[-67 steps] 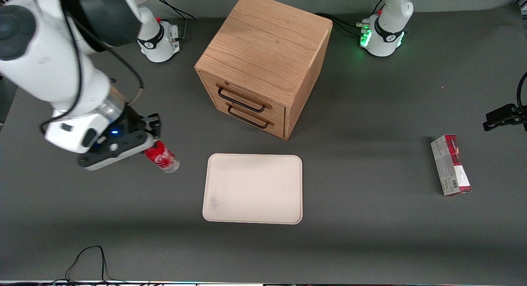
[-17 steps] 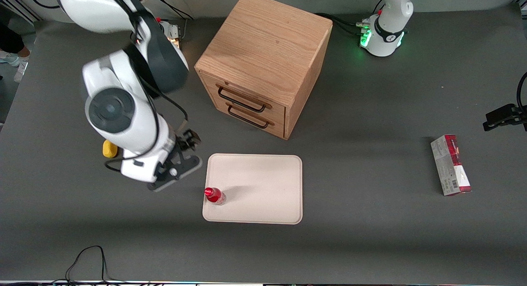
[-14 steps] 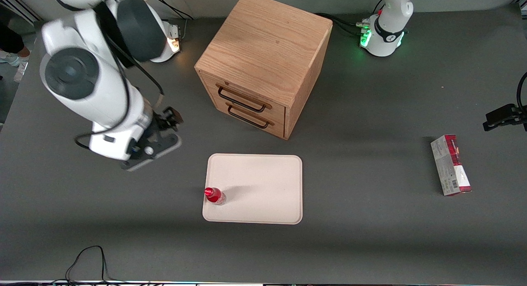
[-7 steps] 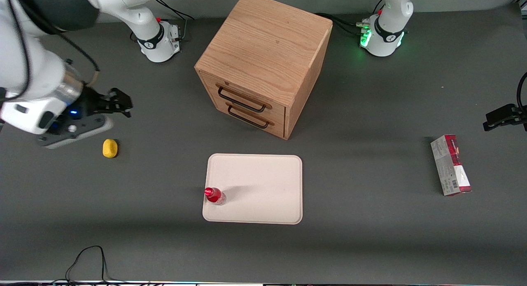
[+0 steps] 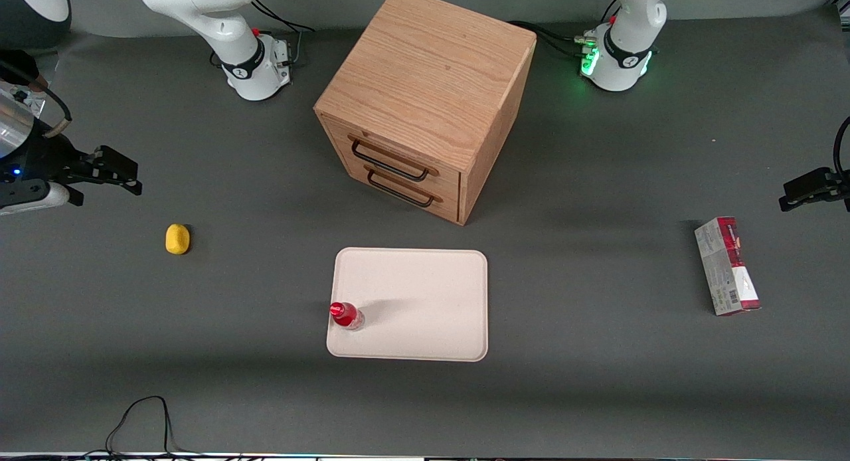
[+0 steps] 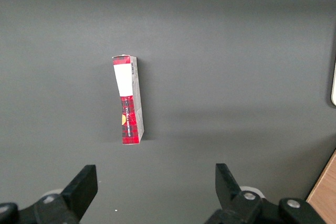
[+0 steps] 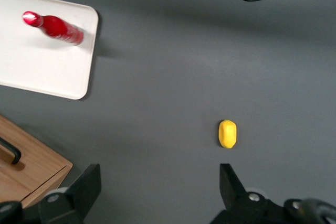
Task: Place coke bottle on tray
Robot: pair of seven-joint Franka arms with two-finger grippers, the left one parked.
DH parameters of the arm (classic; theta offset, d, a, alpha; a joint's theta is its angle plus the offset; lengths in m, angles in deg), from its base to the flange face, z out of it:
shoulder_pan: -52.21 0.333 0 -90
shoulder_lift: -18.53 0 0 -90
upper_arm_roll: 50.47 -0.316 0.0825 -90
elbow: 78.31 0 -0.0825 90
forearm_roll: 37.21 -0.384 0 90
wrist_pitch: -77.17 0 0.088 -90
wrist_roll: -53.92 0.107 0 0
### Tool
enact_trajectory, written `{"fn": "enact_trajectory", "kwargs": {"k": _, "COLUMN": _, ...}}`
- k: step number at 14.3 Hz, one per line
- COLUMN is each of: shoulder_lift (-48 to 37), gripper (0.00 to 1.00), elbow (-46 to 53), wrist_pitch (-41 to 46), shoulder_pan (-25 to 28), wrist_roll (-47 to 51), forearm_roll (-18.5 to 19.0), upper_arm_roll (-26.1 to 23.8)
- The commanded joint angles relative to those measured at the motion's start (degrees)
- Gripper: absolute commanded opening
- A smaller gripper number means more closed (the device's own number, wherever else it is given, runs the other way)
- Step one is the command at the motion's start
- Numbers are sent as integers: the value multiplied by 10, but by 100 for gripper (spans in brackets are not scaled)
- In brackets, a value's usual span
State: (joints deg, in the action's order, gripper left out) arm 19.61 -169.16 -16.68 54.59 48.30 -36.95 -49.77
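The small red coke bottle stands upright on the cream tray, at the tray's corner nearest the front camera toward the working arm's end. It also shows in the right wrist view on the tray. My gripper is open and empty, raised at the working arm's end of the table, well away from the tray. In the right wrist view the gripper hangs over bare table with nothing between its fingers.
A wooden two-drawer cabinet stands farther from the front camera than the tray. A small yellow object lies on the table between my gripper and the tray. A red-and-grey carton box lies toward the parked arm's end.
My gripper carried the bottle to the tray, set it upright and let go. It has since pulled away toward the working arm's end. The bottle has not moved.
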Motion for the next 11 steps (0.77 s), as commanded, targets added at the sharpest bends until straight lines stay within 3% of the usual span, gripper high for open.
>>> {"fn": "enact_trajectory", "kwargs": {"k": 1, "shoulder_lift": -23, "gripper": 100, "elbow": -30, "wrist_pitch": -24, "shoulder_pan": -4, "wrist_roll": 12, "forearm_roll": -10, "upper_arm_roll": 21}}
{"fn": "enact_trajectory", "kwargs": {"k": 11, "shoulder_lift": -21, "gripper": 100, "elbow": -2, "wrist_pitch": 9, "shoulder_pan": 0, "wrist_roll": 14, "forearm_roll": 4, "upper_arm_roll": 39}}
